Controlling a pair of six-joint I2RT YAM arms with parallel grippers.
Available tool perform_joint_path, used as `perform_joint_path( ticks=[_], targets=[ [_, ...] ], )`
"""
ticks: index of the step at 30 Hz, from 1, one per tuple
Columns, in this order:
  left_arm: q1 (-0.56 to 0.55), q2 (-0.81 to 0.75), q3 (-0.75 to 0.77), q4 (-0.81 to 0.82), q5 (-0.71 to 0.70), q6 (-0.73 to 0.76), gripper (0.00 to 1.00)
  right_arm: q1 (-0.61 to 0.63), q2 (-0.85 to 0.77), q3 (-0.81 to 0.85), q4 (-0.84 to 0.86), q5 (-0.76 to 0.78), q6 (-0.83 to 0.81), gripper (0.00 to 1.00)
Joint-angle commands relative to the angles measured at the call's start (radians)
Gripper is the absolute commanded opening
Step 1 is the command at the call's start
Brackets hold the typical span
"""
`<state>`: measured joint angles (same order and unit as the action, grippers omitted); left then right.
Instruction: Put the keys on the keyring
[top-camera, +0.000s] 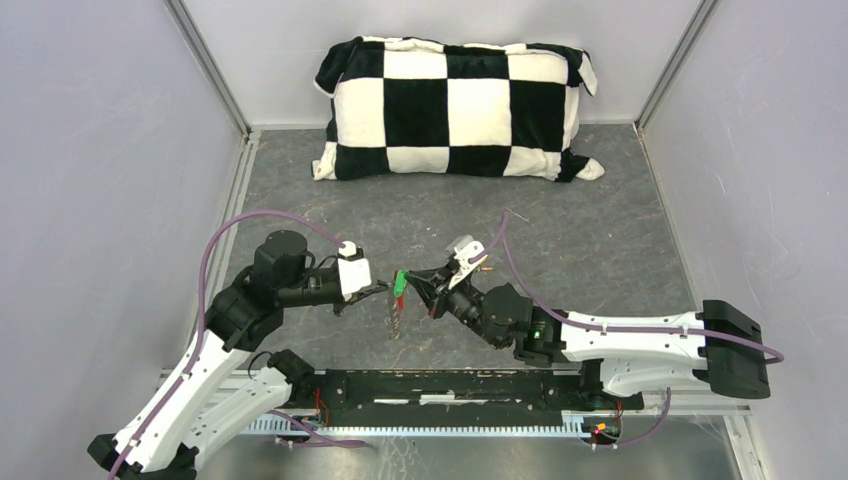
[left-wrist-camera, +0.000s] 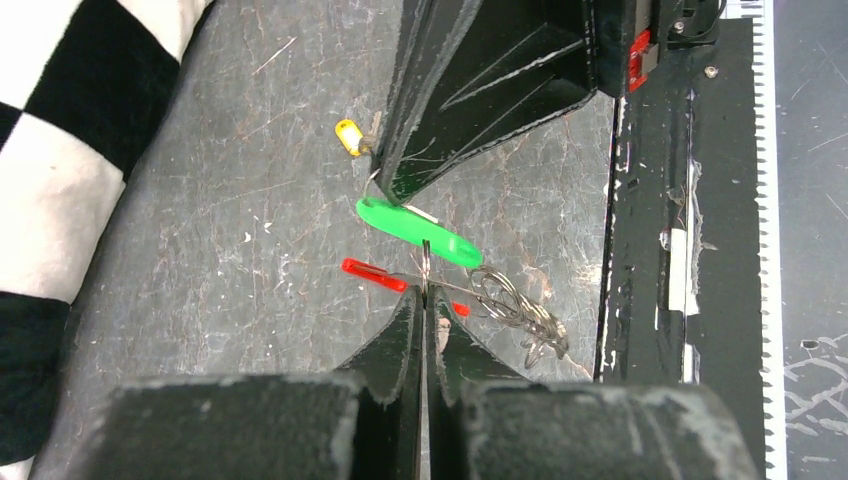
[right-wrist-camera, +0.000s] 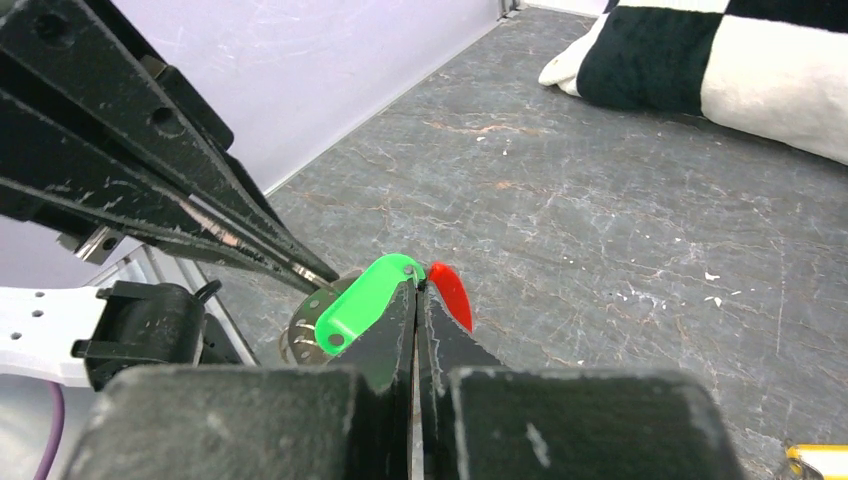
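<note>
A checkered pillow (top-camera: 455, 108) lies at the far side of a grey desk (top-camera: 600, 230). The left fingers (left-wrist-camera: 412, 312) are pressed together, pinching the thin wire of the keyring (left-wrist-camera: 515, 305) at their tips. Its red tag (left-wrist-camera: 372, 272) sits just past those tips. The right fingers (right-wrist-camera: 435, 340), also closed, pinch one end of the green key (right-wrist-camera: 365, 300), nearly tip to tip with the left ones. The yellow key (left-wrist-camera: 348, 136) lies on the desk well below the right gripper.
</note>
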<state>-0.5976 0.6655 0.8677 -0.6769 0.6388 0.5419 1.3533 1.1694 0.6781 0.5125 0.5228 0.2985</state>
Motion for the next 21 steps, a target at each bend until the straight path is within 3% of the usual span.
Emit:
perform_joint_path(
  ticks=[1,8,16,21],
  targets=[
    [-0.002,-0.006,0.013,0.086,0.030,0.003,0.02,-0.011,-0.054,-0.053,0.113,-0.067,0.000,0.00],
    [-0.002,0.006,0.027,0.132,0.000,-0.038,0.02,-0.015,-0.133,-0.110,0.038,-0.052,-0.011,0.00],
    [-0.003,0.005,0.026,0.112,-0.030,-0.014,0.02,-0.024,-0.117,-0.116,-0.484,0.198,-0.002,0.00],
    [-0.002,0.012,0.032,0.102,-0.035,-0.009,0.02,-0.028,-0.103,-0.246,-0.362,0.148,0.020,0.00]
  ],
)
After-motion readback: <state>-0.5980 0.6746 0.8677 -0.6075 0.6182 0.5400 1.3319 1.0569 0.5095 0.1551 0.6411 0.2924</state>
